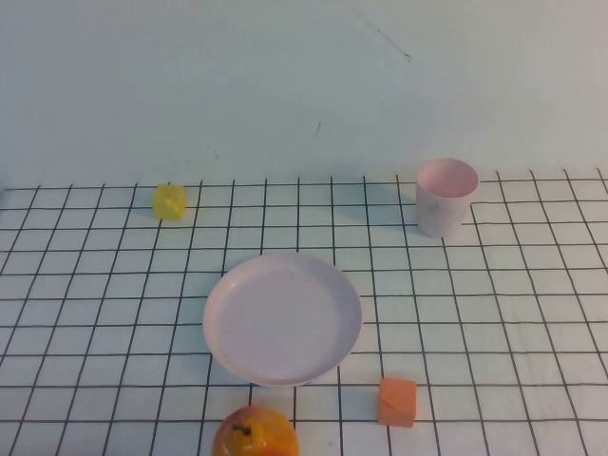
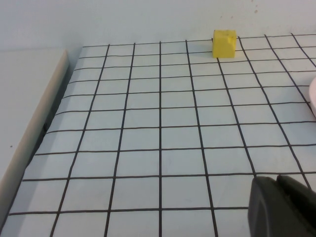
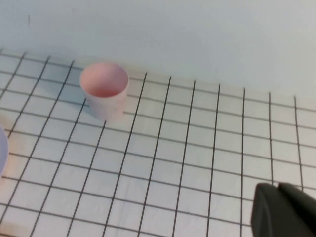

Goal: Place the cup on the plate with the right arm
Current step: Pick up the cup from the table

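The pale pink cup [image 1: 446, 195] stands upright and empty at the back right of the grid cloth, apart from the plate. It also shows in the right wrist view [image 3: 104, 96]. The wide pale pink plate [image 1: 282, 318] lies empty at the middle front. Neither arm shows in the high view. My right gripper [image 3: 278, 186] is shut and empty, high over the cloth, well short of the cup. My left gripper [image 2: 276, 178] is shut and empty over the cloth on the left side.
A yellow cube [image 1: 169, 201] sits at the back left and shows in the left wrist view [image 2: 224, 43]. An orange cube [image 1: 397, 401] lies just front right of the plate. An orange-yellow fruit [image 1: 255, 432] sits at the front edge. A wall rises behind the cloth.
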Robot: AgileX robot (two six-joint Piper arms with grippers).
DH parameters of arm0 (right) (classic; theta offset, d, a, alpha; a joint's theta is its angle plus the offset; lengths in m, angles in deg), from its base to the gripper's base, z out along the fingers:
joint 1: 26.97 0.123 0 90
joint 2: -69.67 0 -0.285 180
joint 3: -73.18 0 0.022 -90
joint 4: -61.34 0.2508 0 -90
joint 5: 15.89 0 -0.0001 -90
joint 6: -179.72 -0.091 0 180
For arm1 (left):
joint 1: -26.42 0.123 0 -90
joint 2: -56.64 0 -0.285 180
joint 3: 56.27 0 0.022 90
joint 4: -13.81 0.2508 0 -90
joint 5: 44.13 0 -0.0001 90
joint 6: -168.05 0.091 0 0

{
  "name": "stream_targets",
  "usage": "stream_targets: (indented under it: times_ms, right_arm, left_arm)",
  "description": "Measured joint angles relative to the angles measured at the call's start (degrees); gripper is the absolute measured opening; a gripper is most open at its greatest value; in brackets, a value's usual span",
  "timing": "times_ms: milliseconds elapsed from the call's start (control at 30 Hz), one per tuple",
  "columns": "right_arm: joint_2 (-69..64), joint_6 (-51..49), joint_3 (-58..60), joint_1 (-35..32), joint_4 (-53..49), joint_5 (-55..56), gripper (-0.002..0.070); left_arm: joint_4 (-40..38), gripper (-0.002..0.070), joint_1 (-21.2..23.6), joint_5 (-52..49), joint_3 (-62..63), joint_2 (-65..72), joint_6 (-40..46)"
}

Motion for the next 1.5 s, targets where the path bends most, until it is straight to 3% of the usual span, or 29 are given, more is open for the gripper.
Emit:
stream_targets:
  times_ms: [300, 467, 633, 767, 933, 1033, 1500]
  right_arm:
    - [-16.6, 3.8, -0.4, 0.0, 7.7, 5.2, -0.0002]
    - [-24.2, 17.5, -1.7, 0.0, 15.4, 9.7, -0.0002]
    - [-31.8, 35.4, -6.8, 0.0, 30.8, 15.1, -0.0002]
    - [-38.2, 39.8, -13.5, 0.3, 36.8, 13.1, 0.0046]
    - [-45.8, 40.6, -22.1, 2.7, 37.2, 10.2, 0.0321]
    - [-50.3, 39.6, -26.1, 4.9, 35.1, 9.5, 0.0402]
    - [-68.7, 24.0, -41.0, 8.2, 13.7, 6.3, 0.0434]
  left_arm:
    - [0.0, -0.0003, 0.0, 0.0, 0.0, 0.0, 0.0]
    - [0.0, -0.0003, 0.0, 0.0, 0.0, 0.0, 0.0]
    - [0.0, -0.0003, 0.0, 0.0, 0.0, 0.0, 0.0]
    - [0.0, -0.0003, 0.0, 0.0, 0.0, 0.0, 0.0]
    - [0.0, -0.0003, 0.0, 0.0, 0.0, 0.0, 0.0]
    - [0.1, -0.0003, 0.0, 0.0, 0.0, 0.0, 0.0]
    - [0.1, -0.0003, 0.0, 0.0, 0.0, 0.0, 0.0]
